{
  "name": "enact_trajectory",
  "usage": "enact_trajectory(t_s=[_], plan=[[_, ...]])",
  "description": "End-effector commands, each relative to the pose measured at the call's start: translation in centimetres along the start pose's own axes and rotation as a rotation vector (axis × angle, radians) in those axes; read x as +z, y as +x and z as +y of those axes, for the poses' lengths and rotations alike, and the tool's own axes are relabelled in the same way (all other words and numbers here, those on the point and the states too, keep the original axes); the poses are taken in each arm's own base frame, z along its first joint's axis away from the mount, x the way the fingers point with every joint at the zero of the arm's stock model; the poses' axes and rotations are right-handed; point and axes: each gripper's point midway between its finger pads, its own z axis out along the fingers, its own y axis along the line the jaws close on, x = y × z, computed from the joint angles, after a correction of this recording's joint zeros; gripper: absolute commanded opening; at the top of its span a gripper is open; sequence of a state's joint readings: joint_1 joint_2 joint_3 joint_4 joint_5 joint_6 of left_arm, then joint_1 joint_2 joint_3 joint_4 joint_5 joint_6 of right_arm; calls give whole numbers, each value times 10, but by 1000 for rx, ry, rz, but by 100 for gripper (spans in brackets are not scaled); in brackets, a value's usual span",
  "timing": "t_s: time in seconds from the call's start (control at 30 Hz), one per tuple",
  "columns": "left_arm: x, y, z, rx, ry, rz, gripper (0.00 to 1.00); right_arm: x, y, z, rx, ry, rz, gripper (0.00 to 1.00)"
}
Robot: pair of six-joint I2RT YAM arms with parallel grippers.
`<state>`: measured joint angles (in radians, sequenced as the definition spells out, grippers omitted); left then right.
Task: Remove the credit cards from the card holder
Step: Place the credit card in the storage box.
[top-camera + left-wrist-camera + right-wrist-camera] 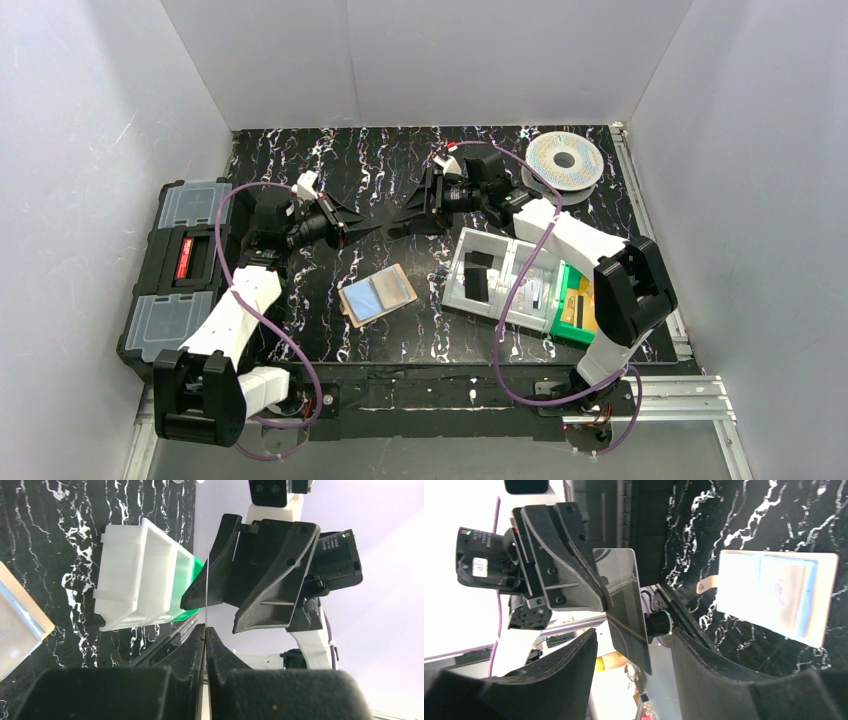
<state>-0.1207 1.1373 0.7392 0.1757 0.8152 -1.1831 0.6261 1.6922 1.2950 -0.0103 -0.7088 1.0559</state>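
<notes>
My left jaws: clamped on a thin shiny silvery credit card [621,587], held on edge above the black marbled desk [300,170].
My right jaws: wide, straddling that card.
Card holder: flat tan leather-like wallet [825,600] lying on the desk, with a pale blue card [784,595] inside.

Bright, even overhead light fills the top view; the white walls [100,150] wash out and shadows on the black marbled table [400,160] are soft. In the right wrist view the card holder [774,595] at right is overexposed, the credit card [629,610] mirror-dark, the near fingers [539,680] blurred.
</notes>
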Motion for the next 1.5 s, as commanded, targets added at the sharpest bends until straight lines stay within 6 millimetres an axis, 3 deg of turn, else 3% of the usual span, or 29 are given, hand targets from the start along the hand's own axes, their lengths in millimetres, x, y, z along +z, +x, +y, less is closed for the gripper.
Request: enact_trajectory(t_s=[0.0,0.33,0.47,0.7,0.87,1.07,1.37,1.47], plan=[[-3,7,-13,17,64,51,0,0,2,23,-14,-110,30,58],[-1,12,-10,5,83,102,0,1,4,20,9,-114,45,24],[2,13,-9,-8,88,136,0,1,5,18,9,-110,43,2],[1,17,8,-5,0,149,57,-4,5,-3,-3,-13,-18,1],[-5,19,31,8,-145,129,80,-25,8,-31,-6,128,-104,1],[-8,21,52,13,-241,132,90,-63,15,-72,-8,305,-233,1],[-5,25,60,18,-271,156,92,-119,26,-137,41,522,-380,1],[-3,27,61,21,-276,165,92,-126,25,-151,48,558,-387,1]])
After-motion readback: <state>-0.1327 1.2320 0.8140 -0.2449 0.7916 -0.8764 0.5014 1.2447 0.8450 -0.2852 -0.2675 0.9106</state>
